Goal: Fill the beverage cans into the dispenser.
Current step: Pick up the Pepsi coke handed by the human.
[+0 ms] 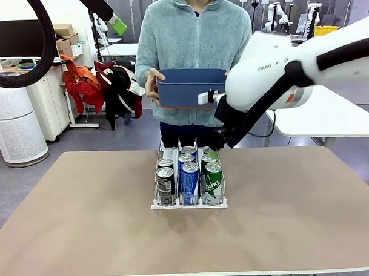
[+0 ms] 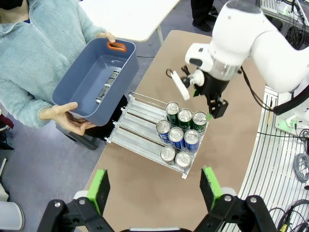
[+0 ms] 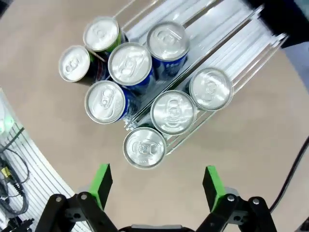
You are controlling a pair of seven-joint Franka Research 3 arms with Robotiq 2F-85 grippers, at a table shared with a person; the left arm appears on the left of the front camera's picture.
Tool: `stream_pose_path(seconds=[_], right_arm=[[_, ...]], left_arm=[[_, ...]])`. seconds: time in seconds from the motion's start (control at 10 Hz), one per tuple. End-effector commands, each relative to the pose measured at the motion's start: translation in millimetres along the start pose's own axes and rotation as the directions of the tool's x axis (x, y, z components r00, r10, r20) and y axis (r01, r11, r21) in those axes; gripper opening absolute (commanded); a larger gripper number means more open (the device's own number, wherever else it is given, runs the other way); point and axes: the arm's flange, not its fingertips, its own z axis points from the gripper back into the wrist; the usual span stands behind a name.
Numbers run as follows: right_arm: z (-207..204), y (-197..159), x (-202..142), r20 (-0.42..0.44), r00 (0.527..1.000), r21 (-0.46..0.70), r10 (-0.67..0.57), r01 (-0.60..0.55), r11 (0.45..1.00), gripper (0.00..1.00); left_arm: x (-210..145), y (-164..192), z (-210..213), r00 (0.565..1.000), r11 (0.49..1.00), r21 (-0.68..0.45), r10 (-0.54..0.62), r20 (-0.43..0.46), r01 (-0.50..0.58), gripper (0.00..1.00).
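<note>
Front view: dispenser sits midway along the table's far edge, bare table to the left, right and front. Right gripper hangs spread over the beverage cans, grasping nothing. Left gripper, likewise released, hovers high and well apart.

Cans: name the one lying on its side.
The dark can in the person's blue bin: it lies flat on the bin floor, while the other cans stand upright in the dispenser.

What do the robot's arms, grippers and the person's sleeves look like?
The right arm has glossy white shells, black joint bands, orange mark near wrist. The left gripper and right gripper: black bodies, green pads. Thick black hose on the left side. The person's sleeves: pale blue fleece.
</note>
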Motion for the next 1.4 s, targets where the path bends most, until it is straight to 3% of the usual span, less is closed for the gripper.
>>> stream_pose_path(seconds=[0.0,0.4,0.6,0.9,1.2,1.3], right_arm=[[38,-20,-3,0.051,0.998,0.038,0.037,-0.039,0.999,1.00],[131,-55,0,0.042,0.994,0.159,0.097,-0.103,0.982,1.00],[172,-61,1,0.103,0.989,0.197,0.105,-0.123,0.973,1.00],[235,-58,-2,0.226,0.965,0.067,0.131,-0.149,0.987,1.00],[281,-54,-10,0.307,0.945,0.053,0.113,-0.135,0.989,1.00],[268,-55,-1,0.239,0.963,0.057,0.124,-0.142,0.988,1.00]], left_arm=[[-2,1,-1,1.000,1.000,-0.011,-0.003,0.022,0.003,1.00],[-2,1,-1,1.000,1.000,-0.011,-0.003,0.022,0.003,1.00],[-2,1,-1,1.000,1.000,-0.011,-0.003,0.022,0.003,1.00],[-2,1,-1,1.000,1.000,-0.011,-0.003,0.022,0.003,1.00],[-2,1,-1,1.000,1.000,-0.011,-0.003,0.022,0.003,1.00],[-2,1,-1,1.000,1.000,-0.011,-0.003,0.022,0.003,1.00]])
